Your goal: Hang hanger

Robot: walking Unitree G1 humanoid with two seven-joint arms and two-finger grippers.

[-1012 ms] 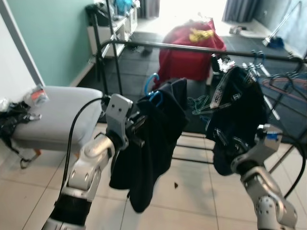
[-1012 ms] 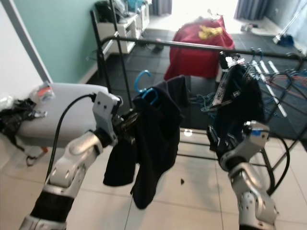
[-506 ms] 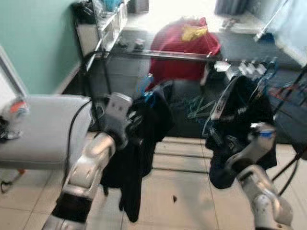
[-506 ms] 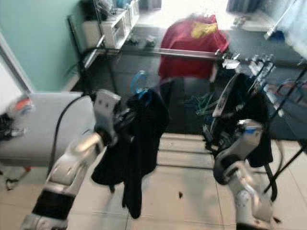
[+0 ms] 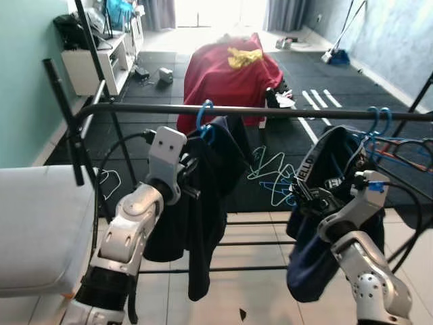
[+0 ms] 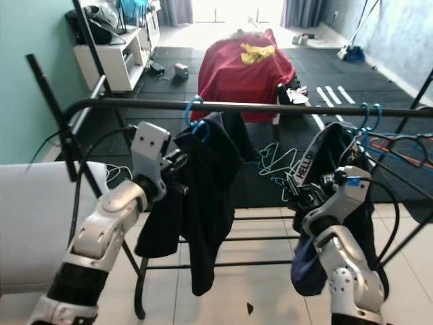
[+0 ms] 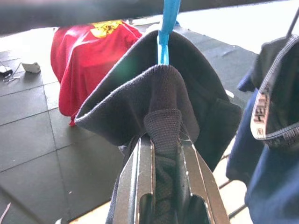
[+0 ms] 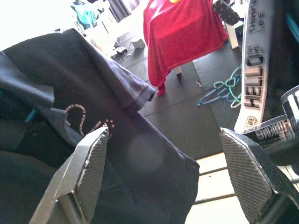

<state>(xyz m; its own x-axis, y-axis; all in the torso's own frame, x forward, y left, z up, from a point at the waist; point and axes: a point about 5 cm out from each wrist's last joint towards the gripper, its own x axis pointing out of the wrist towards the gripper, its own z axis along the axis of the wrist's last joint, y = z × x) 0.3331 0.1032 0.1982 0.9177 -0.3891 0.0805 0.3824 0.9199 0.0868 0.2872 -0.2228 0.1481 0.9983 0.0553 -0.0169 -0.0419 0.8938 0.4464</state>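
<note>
Left eye view, left of centre: the left gripper (image 5: pixel 191 177) is pinched tight on the dark garment (image 5: pixel 210 203), whose blue hanger (image 5: pixel 203 116) hooks over the rail (image 5: pixel 284 112) at mid-frame. Looks all but hung; only letting go seems left. Lower right, the right gripper (image 5: pixel 306 198) is spread wide, holding nothing, by the navy clothes (image 5: pixel 338 169).

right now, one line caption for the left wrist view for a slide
Left gripper shut on a dark garment hanging from a blue hanger, red cloth behind.
</note>
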